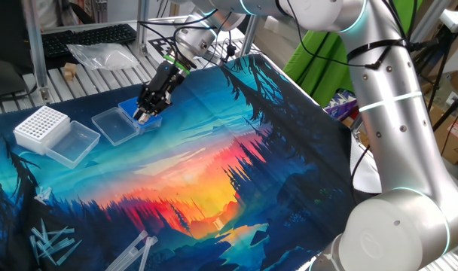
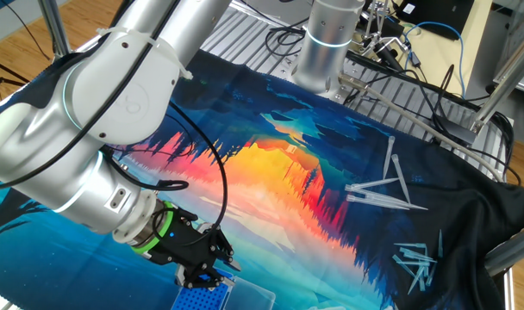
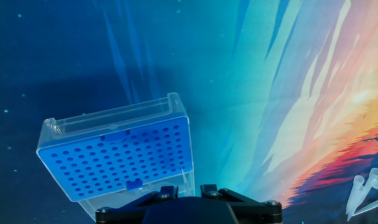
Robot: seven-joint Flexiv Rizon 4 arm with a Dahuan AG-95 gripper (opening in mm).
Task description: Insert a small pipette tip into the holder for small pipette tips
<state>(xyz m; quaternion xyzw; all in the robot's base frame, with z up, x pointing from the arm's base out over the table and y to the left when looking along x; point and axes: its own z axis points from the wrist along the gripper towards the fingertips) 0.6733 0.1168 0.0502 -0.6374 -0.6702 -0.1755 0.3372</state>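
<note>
Pincer (image 1: 145, 114) just above blue rack (image 3: 117, 162); grip state indiscernible. Risk: off-hole descent could jam any tip held.

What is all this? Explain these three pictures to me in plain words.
This is one silver robot arm with a two-finger pincer, working at a table. Two pictures come from fixed cameras on different sides. The third comes from a camera on the hand, looking along the fingers. On the colourful mat are a blue rack of tiny holes with its clear lid open, a white rack with bigger holes, and loose clear tips. The pincer hangs right above the blue rack. Whether it holds a tip is too small to tell.
</note>
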